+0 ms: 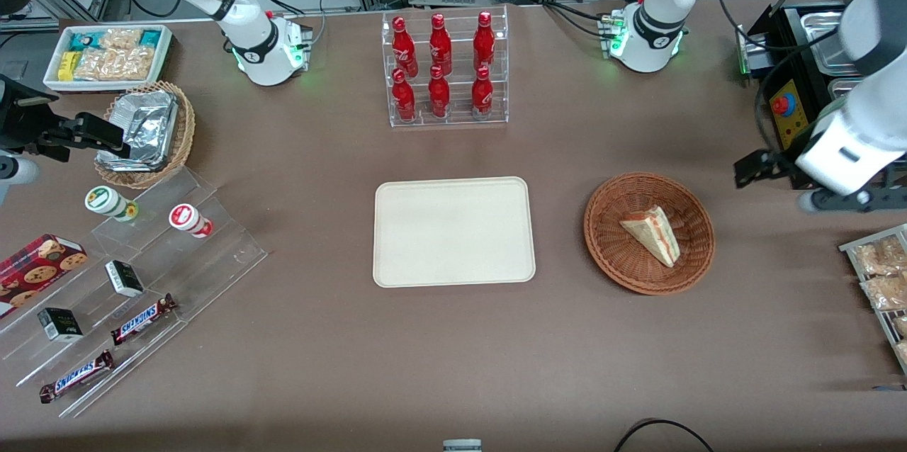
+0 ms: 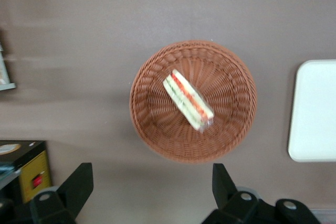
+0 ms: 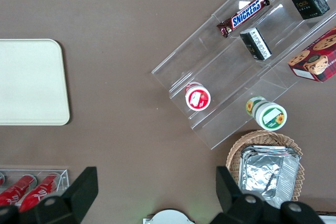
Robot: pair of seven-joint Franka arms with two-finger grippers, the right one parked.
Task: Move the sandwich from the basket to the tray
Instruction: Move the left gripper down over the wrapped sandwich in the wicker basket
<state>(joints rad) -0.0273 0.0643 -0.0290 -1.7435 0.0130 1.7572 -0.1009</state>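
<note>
The sandwich (image 1: pixel 652 232) (image 2: pixel 188 100), a pale wedge with red and green layers, lies in the reddish-brown wicker basket (image 1: pixel 602 225) (image 2: pixel 152 129). The cream tray (image 1: pixel 453 232) (image 2: pixel 315 108) (image 3: pixel 31 82) sits bare at the table's middle, beside the basket toward the parked arm's end. My gripper (image 1: pixel 793 186) (image 2: pixel 151 187) hangs well above the table, off the basket's rim toward the working arm's end. It is open, its black fingers (image 2: pixel 79 182) spread wide with only bare tabletop between them, touching nothing.
A clear rack of red bottles (image 1: pixel 443 69) stands farther from the front camera than the tray. A black control box with a red button (image 1: pixel 783 108) and a wire rack of snack packets (image 1: pixel 879 275) sit near my gripper. Stepped acrylic shelves with snacks (image 1: pixel 134 275) fill the parked arm's end.
</note>
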